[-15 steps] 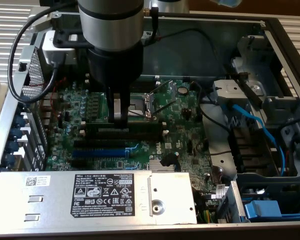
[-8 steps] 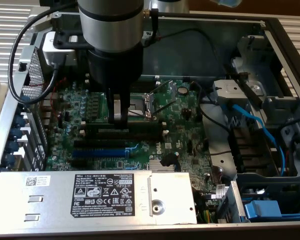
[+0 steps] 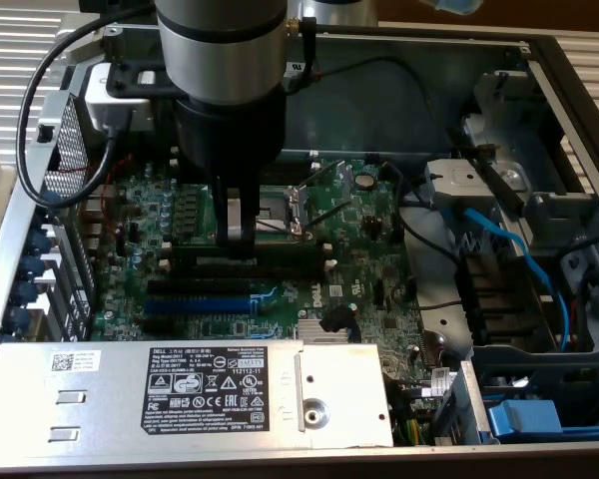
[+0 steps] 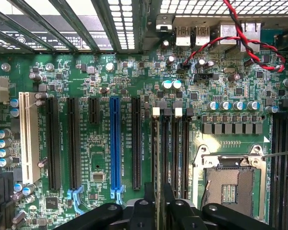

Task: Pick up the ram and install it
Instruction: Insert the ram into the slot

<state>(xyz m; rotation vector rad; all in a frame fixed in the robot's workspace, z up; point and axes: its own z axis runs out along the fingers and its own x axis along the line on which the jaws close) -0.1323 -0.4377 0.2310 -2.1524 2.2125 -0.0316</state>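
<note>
Power supply housing [image 3: 220, 384] is sitting closest, label up. Beyond it, the blue expansion slot [image 3: 195, 302] is lying near the memory slots [image 3: 280, 267]. The ram [image 4: 159, 158] is standing in one, the fingers [image 4: 173, 211] hanging released astride it. The processor socket [image 3: 280, 205] is lying just behind, the blue cable [image 3: 509, 244] well aside.

End effector [image 3: 236, 228] low over motherboard [image 3: 374, 249], right above long dark ram [image 3: 285, 251].

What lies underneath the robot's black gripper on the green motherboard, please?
There, long black memory slots with white end clips run beneath the black gripper, beside the silver processor socket. Their stretch under the gripper is covered.
</note>
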